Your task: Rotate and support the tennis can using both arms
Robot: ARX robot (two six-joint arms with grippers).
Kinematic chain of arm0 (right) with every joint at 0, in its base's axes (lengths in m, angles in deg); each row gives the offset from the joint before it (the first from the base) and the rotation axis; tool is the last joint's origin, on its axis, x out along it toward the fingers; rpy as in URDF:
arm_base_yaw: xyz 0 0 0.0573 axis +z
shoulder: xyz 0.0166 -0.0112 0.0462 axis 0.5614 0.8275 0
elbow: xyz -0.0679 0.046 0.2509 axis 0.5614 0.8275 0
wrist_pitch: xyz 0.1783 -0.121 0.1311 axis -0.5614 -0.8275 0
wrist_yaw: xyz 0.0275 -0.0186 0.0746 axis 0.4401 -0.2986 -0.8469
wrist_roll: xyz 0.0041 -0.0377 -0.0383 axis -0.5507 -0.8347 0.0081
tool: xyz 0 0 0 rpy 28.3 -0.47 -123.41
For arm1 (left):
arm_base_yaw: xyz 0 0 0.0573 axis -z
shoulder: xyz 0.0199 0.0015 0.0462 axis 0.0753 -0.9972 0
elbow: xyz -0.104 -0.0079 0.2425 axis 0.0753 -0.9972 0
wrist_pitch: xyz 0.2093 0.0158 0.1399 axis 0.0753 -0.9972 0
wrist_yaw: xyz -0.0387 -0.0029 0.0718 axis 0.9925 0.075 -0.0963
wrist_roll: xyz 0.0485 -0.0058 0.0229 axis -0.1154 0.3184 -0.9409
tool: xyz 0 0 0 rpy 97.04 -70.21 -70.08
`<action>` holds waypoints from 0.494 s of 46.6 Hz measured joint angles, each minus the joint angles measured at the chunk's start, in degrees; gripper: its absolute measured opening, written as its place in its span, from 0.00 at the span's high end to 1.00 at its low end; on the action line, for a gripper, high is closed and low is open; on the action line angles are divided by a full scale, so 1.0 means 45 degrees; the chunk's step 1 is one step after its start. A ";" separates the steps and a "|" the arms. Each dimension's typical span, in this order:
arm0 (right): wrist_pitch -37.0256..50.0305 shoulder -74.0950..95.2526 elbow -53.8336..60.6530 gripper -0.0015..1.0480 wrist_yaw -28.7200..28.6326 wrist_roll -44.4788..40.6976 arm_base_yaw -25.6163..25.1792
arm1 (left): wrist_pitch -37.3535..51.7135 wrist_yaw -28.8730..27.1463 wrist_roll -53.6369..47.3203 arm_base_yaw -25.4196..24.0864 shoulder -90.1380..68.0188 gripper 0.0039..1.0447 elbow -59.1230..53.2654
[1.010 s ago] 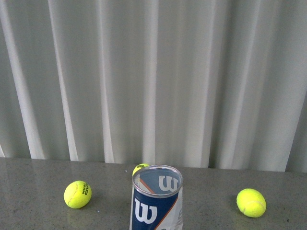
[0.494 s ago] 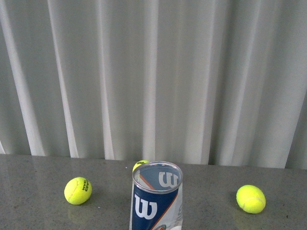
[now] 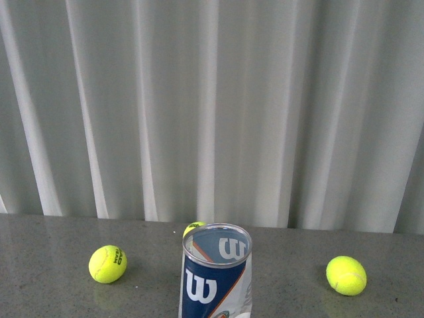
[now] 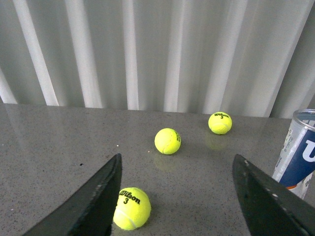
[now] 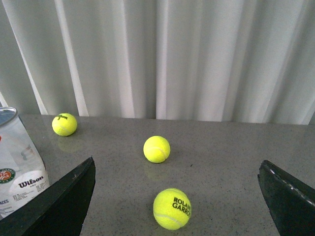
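The tennis can (image 3: 215, 275) stands upright on the grey table at the near middle of the front view, its open silver rim up and its navy label with the white "W" facing me. No arm shows in the front view. My left gripper (image 4: 177, 157) is open, its black fingers (image 4: 93, 201) spread wide, and the can (image 4: 298, 155) stands beyond one fingertip, untouched. My right gripper (image 5: 177, 162) is open too, and the can (image 5: 19, 164) stands off to one side of it, clear of the fingers (image 5: 59, 204).
Yellow tennis balls lie on the table: one left of the can (image 3: 107, 264), one right (image 3: 346, 275), one just behind it (image 3: 193, 228). One ball (image 4: 132, 208) rests by the left gripper's finger; another (image 5: 172, 208) lies between the right gripper's fingers. White curtains hang behind the table.
The whole front view shifted slightly upward in the picture a second ago and has held still since. The can and balls keep their places on the table.
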 joint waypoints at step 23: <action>0.0000 0.0000 0.0000 0.07 0.0000 -0.0005 0.0000 | 0.0000 0.0000 -0.0005 0.0000 0.0000 0.06 0.0000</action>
